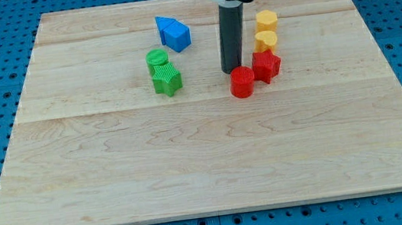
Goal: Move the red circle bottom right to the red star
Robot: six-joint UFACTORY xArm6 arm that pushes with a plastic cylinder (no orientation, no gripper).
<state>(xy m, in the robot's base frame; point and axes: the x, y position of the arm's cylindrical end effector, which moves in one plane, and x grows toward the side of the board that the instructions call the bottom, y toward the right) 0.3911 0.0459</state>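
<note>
The red circle (pixel 242 81) sits near the board's middle, touching the lower left side of the red star (pixel 266 65). My tip (pixel 230 71) rests on the board just above and left of the red circle, close to it or touching it. The rod rises straight up from there toward the view's top.
Two yellow blocks (pixel 266 21) (pixel 266 40) stand in a column just above the red star. A blue block pair (pixel 173 33) lies at upper middle. A green circle (pixel 157 59) and a green star (pixel 168 79) sit left of my tip. The wooden board (pixel 207 165) ends at blue pegboard.
</note>
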